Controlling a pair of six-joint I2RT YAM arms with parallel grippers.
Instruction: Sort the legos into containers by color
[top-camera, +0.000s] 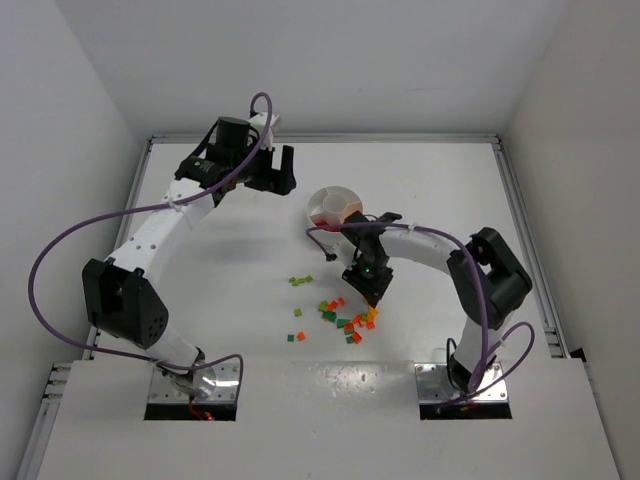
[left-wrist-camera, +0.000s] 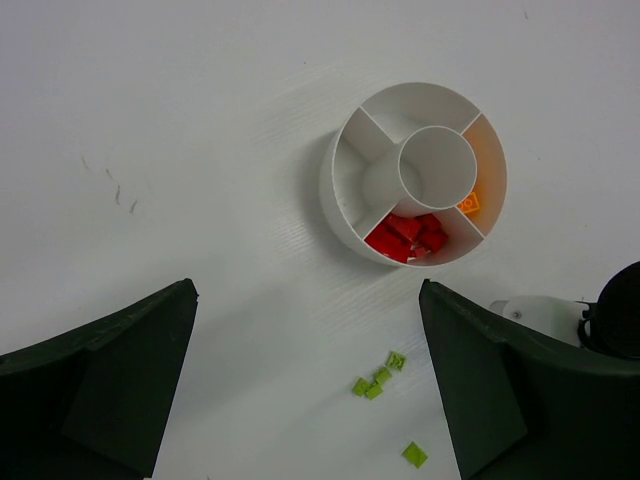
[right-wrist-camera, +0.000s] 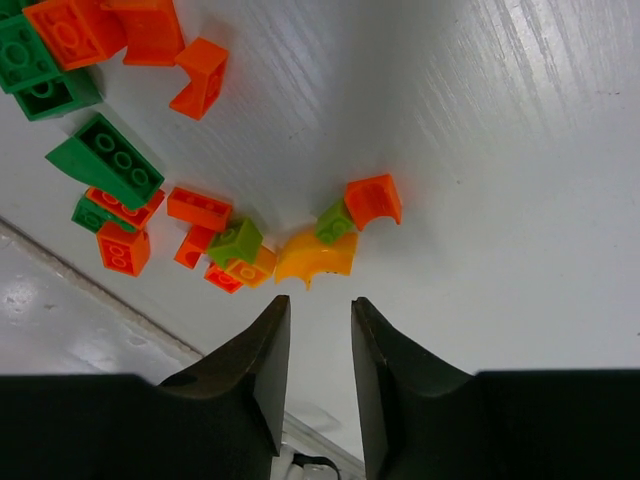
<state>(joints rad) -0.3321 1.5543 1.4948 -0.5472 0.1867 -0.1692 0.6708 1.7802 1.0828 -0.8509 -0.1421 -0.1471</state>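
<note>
- Step in hand, as I judge it: a pick from the loose legos (top-camera: 348, 320), which lie scattered at lower centre of the top view, on the table (top-camera: 230, 300) below the white dish (top-camera: 318, 200); a few light-green bricks (left-wrist-camera: 378, 378) sit apart, at lower centre of the left wrist view
- Right gripper (right-wrist-camera: 318, 305) hangs over the pile's right edge; its jaws are drawn close with a narrow gap, nothing between them; a yellow curved brick (right-wrist-camera: 318, 255) lies just above the tips at mid-frame, touching a light-green brick (right-wrist-camera: 335, 222) and an orange arch (right-wrist-camera: 375, 198)
- Left gripper (top-camera: 275, 170) sits high at upper left of the top view; jaws spread wide, empty, looking down on the dish
- Dish so far: red bricks (left-wrist-camera: 408, 232) in the lower wedge, one orange brick (left-wrist-camera: 468, 204) in the right wedge; the other two wedges look bare; sorting seems early
- Next move likely calls for straddling the yellow brick alone and closing without dragging its neighbours; then a carry to an unused wedge
</note>
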